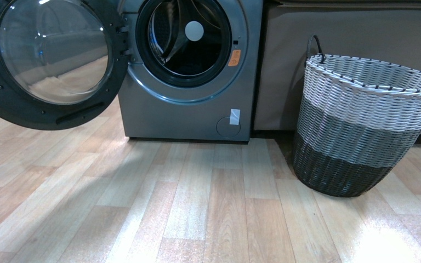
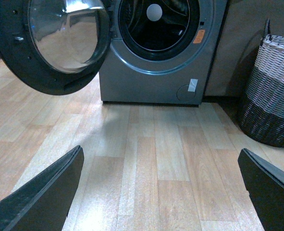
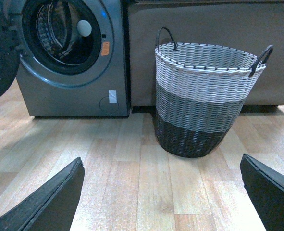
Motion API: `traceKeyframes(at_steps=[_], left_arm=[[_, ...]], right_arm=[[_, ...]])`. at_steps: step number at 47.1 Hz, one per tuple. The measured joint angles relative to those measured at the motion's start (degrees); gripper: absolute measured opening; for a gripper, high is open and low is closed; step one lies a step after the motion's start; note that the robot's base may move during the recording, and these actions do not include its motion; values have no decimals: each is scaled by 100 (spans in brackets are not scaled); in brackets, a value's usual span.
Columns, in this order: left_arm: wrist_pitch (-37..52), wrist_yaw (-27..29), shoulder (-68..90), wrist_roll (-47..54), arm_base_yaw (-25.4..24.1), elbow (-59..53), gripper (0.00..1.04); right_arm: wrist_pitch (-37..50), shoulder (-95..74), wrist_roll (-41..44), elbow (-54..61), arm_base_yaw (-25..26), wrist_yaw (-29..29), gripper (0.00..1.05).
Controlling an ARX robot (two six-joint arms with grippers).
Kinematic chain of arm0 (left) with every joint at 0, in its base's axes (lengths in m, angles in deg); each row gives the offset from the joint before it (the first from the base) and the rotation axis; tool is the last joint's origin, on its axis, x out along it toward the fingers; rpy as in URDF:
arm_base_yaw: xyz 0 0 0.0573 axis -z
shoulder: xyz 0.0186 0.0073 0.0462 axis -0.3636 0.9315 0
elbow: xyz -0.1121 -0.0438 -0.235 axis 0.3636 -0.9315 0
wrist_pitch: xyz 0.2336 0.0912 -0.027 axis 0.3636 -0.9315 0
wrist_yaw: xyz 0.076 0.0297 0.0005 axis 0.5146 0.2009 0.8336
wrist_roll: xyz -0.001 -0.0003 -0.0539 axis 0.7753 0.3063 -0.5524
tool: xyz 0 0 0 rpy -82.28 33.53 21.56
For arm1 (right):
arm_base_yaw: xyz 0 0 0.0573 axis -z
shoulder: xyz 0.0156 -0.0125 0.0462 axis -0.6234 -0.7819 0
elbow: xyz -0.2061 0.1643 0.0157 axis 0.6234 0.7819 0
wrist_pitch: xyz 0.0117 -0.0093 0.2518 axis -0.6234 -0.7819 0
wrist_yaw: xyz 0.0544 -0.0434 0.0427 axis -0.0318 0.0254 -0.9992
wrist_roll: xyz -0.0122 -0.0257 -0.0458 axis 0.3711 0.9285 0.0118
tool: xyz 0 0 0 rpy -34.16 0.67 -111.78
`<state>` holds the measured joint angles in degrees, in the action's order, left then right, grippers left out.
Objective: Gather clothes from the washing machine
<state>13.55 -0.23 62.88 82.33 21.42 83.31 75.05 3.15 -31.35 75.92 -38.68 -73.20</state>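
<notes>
The left end effector and the right end effector both gape wide and hold nothing. The washing machine stands well ahead of the left one, its door swung open. Inside its dark drum I cannot make out the clothes. The basket stands ahead of the right one.

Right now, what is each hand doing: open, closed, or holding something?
Left hand: open, holding nothing.
Right hand: open, holding nothing.
</notes>
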Motion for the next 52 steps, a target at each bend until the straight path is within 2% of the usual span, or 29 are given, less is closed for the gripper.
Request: traceKeyframes(at_steps=[52], left_arm=[[0, 0, 0, 0, 0, 0, 98]], right_arm=[[0, 0, 0, 0, 0, 0, 97]])
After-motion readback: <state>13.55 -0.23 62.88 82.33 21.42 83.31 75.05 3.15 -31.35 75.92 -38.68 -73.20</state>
